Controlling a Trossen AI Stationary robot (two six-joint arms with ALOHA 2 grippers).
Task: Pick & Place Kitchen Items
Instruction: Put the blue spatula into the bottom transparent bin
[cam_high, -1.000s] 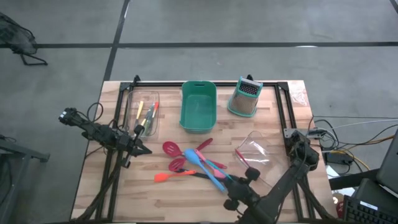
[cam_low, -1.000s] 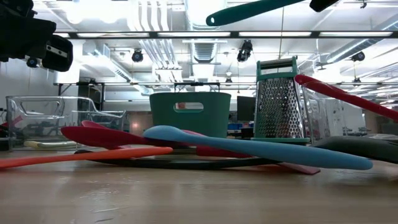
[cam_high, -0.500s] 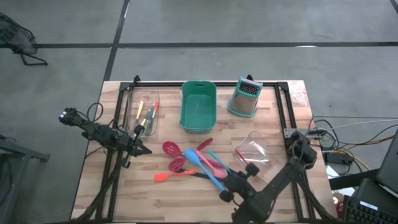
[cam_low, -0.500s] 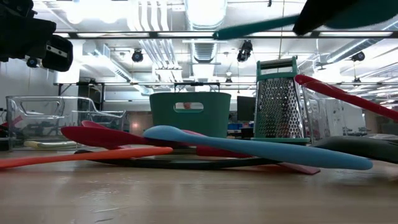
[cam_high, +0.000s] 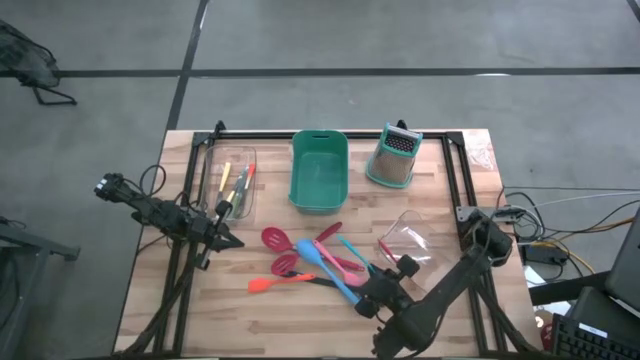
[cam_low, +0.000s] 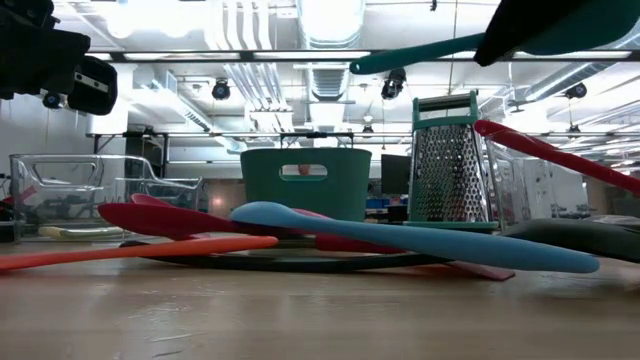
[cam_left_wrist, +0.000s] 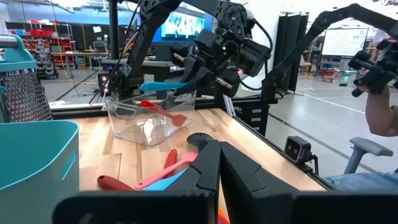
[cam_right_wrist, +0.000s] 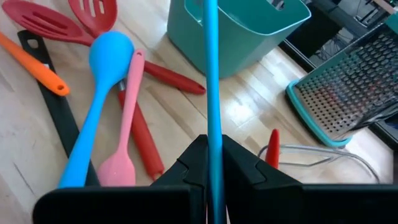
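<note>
My right gripper is shut on a long teal-blue utensil that hangs above the near right of the table; the low view shows it high up. On the wood below lies a pile of utensils: red slotted spoons, a blue spoon, a pink spatula, an orange tool and a black one. My left gripper stays shut at the table's left, holding nothing. My right gripper pinches the utensil's thin handle between its two fingers. The fingers slant down toward the far left and lie along the handle. The long free end sticks out ahead of them, nearly level, lifted clear of the pile.
A teal bin and a box grater stand at the far edge. A clear box at the left holds yellow and orange tools. A clear container with a red utensil stands right of the pile. Bare wood lies along the near edge.
My right gripper has crept a little toward the far edge and sunk slightly, rolling as it went. The teal-blue utensil has gone with it, its free end dipping lower in the low view, still clear of the pile.
</note>
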